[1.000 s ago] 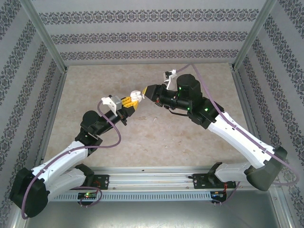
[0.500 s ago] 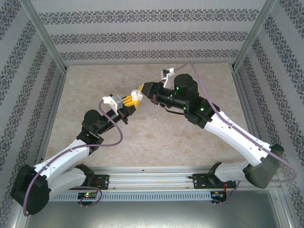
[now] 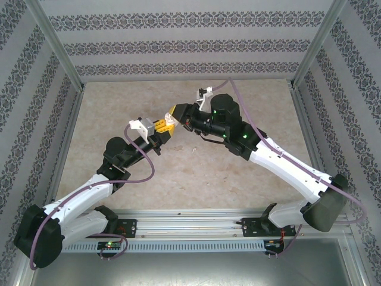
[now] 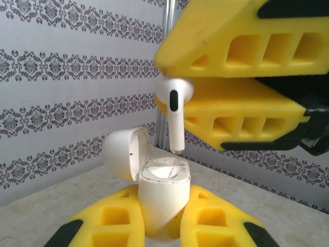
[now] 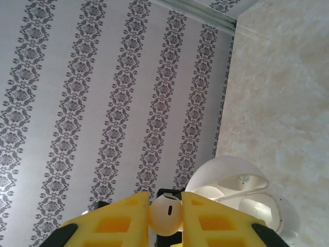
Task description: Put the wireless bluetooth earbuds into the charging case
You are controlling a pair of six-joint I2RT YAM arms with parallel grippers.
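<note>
My left gripper is shut on the white charging case and holds it upright with the lid flipped open to the left. My right gripper is shut on the head of a white earbud. In the left wrist view the earbud hangs stem down, its tip just above the case's open top and apart from it. From above, the left gripper and the right gripper meet tip to tip over the middle of the table, with the case between them.
Both grippers are raised above the beige marbled table. Patterned walls and metal frame posts close in the back and sides. The right arm's purple cable loops along its forearm.
The right gripper has moved left with the earbud, closing in on the case held by the left gripper. The left gripper has shifted only slightly.
</note>
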